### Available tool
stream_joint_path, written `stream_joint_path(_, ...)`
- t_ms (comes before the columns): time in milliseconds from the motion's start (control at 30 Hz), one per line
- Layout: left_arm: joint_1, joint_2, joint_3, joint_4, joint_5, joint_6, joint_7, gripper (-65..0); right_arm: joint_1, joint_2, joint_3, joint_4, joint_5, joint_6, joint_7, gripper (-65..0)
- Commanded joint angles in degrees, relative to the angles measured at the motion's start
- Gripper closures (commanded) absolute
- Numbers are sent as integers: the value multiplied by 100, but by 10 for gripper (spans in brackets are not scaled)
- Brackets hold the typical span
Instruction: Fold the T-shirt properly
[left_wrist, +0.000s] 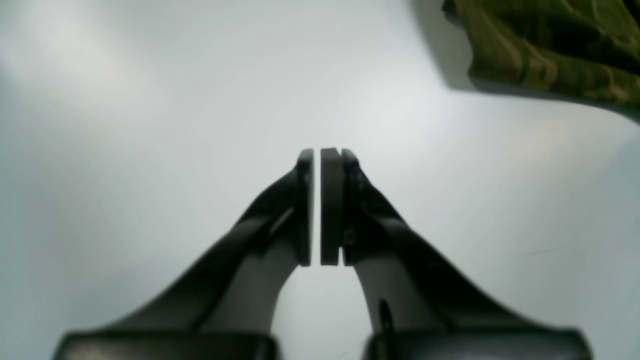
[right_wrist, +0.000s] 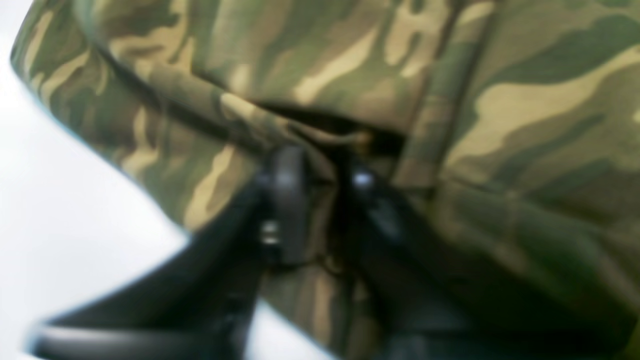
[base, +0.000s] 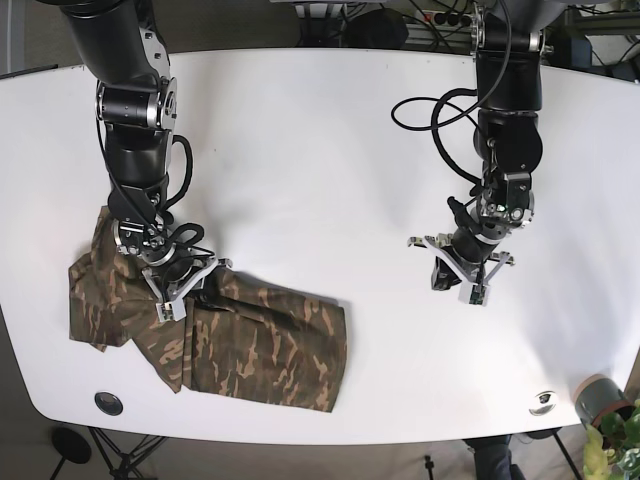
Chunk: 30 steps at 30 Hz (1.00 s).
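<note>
Lower left of the base view: the shirt (base: 230, 340), camouflage-patterned, lies crumpled on the white bench (base: 320, 130), a bunched part at far left and a flatter panel reaching toward the lower centre. It is not yet spread or squared.

Just above the shirt's middle, the right pincer (base: 180, 285) presses down into the cloth. The right wrist view shows the right pincer (right_wrist: 320, 200) with a ridge of fabric drawn between its fingers (right_wrist: 287, 200); the jaws are clamped on the shirt, though the picture is blurred and the depth of the bite cannot be judged.

Right of centre in the base view, well apart from the shirt, the left pincer (base: 462, 270) hangs low over bare bench. The left wrist view shows the left pincer (left_wrist: 317, 207) with its pads (left_wrist: 330, 205) brought together, only a thin slit of light between them, and nothing held. One edge of the shirt (left_wrist: 550, 45) appears in the upper right corner of that view, far from the jaws.

Step in hand, as judged: the first grasp, one arm taking hold of the crumpled shirt so that it can be lifted or dragged flat. Folding itself has not begun.

Next move, as judged: the left pincer must part its jaws and travel across to a second point on the shirt, such as the hem or a shoulder, so that both arms can stretch the cloth flat. A single-layer grip matters; a pinch through several layers would carry the wrinkles along.
</note>
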Motion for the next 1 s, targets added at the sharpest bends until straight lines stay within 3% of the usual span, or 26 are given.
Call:
stream_joint_path(0, -122, -45, -23, 132, -58, -14, -124, 0, 91, -51, -9, 32, -76, 116, -176, -35)
stream_joint_path(167, -122, -212, -111, 141, -66, -14, -124, 0, -217, -262, -247, 515, -85, 116, -405, -24)
stream_joint_path(367, -166, -203, -850, 404, -66, -23, 237, -3, -1104, -552, -950, 2361, -41, 116, -1222, -24)
stream_joint_path(600, -166, -203, -1606, 738, -66, -23, 465, -286, -2045, -1009, -1293, 4137, -41, 116, -2154, -24)
stream_joint_path(667, -175, -203, -1746, 738, -66, -23, 465, -336, -2221, -1132, -1372, 4436, -41, 116, -2356, -24)
stream_joint_path(967, -131, -238, -2397, 483, -49, -23, 474, -350, -2951, -1475, -1697, 5552, -67, 72, -2761, -24)
